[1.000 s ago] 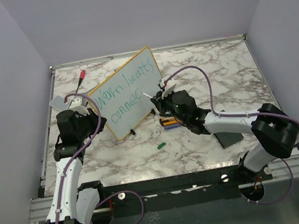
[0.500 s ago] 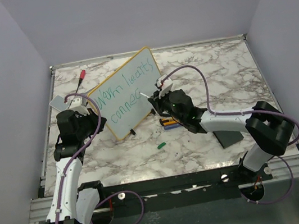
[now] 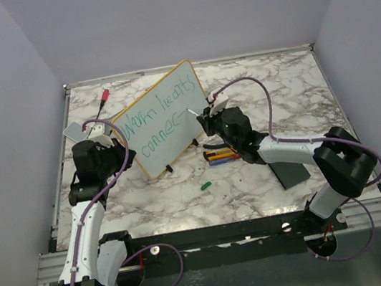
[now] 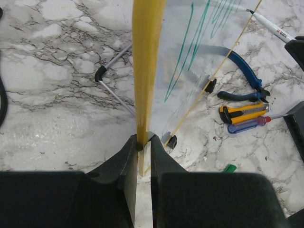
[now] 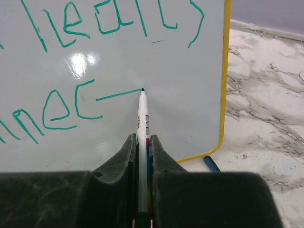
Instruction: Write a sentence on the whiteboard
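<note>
The whiteboard (image 3: 161,118) with its yellow frame stands tilted on black feet at the table's middle. My left gripper (image 3: 108,143) is shut on its left edge; in the left wrist view the jaws (image 4: 143,142) clamp the yellow frame (image 4: 145,66). My right gripper (image 3: 203,115) is shut on a white marker (image 5: 142,142), whose tip touches the board (image 5: 118,57) at the right end of a fresh horizontal stroke. The sentence (image 3: 158,119) in teal reads "Warm hearts" above "connec" plus that stroke (image 5: 118,95).
Blue pliers (image 4: 247,78), a yellow cutter (image 4: 244,112), a blue screwdriver (image 4: 249,124) and a green marker cap (image 3: 205,183) lie right of the board. A red-handled screwdriver (image 3: 103,97) lies at the back left. A dark pad (image 3: 291,173) lies under my right arm.
My right gripper has moved right and slightly up along the board, drawing a horizontal stroke after "connec". The left gripper and the board have not moved.
</note>
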Available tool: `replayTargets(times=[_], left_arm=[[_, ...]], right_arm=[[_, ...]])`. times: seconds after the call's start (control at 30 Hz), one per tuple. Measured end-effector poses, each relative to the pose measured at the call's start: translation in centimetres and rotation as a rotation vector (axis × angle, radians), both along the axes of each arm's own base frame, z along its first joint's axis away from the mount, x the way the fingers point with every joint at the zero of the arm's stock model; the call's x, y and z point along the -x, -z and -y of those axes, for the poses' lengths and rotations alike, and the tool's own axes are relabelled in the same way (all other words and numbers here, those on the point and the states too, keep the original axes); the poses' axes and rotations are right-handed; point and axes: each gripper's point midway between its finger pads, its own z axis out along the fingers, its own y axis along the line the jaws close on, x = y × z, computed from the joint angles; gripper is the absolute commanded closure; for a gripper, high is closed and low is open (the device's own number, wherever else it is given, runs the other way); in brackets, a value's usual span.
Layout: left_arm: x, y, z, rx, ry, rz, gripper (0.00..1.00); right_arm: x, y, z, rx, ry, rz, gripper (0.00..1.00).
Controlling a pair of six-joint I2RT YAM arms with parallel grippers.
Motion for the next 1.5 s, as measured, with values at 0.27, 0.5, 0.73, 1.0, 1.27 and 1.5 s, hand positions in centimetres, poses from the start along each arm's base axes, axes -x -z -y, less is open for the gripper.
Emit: replayTargets(times=[0.27, 0.5, 0.73, 1.0, 1.27, 1.5], left_arm=[[0.0, 0.0, 0.0, 0.0, 0.0, -0.001, 1.0], [0.0, 0.0, 0.0, 0.0, 0.001, -0.001, 1.0], [0.0, 0.0, 0.0, 0.0, 0.001, -0.001, 1.0], [0.0, 0.0, 0.0, 0.0, 0.001, -0.001, 1.0], [0.0, 0.0, 0.0, 0.0, 0.001, -0.001, 1.0], [0.0, 0.0, 0.0, 0.0, 0.001, 0.0, 1.0]], right_arm=[[0.2, -0.8, 0.3, -0.007, -0.019, 0.02, 0.99], [1.0, -3.3, -0.4, -0.048, -0.08, 0.071, 0.99], [0.7, -4.0, -1.3, -0.054, -0.108, 0.088, 0.99], [0.3, -3.1, -1.7, -0.042, -0.111, 0.074, 0.99], [0.4, -2.0, -1.6, -0.034, -0.111, 0.052, 0.99], [1.8, 2.0, -0.6, 0.003, -0.106, -0.036, 0.99]])
